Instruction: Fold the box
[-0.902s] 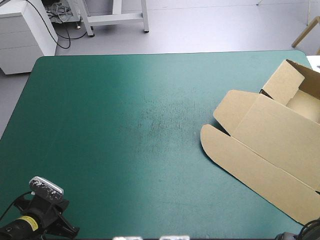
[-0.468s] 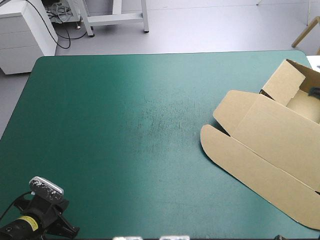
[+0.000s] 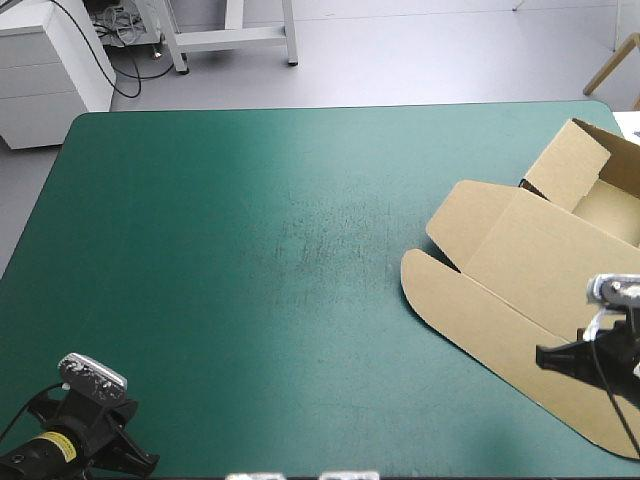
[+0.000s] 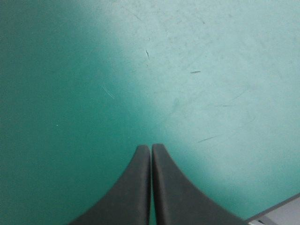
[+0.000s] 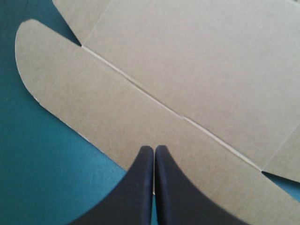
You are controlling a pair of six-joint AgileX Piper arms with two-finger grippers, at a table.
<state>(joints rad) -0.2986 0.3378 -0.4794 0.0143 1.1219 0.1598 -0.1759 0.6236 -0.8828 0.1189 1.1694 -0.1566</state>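
Scuffed teal-green cover (image 3: 250, 250) — box (image 3: 540, 290) at right edge

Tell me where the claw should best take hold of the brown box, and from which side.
Probably the long outer flap of the box, at its free edge, coming from the teal-green cover side. It lies flat with a crease behind, so it can hinge up. The right claw, shut, hangs over it.

Lab, teal-green table (image 3: 200, 250), white drawer cabinet (image 3: 50, 70), floor cables (image 3: 118, 28)
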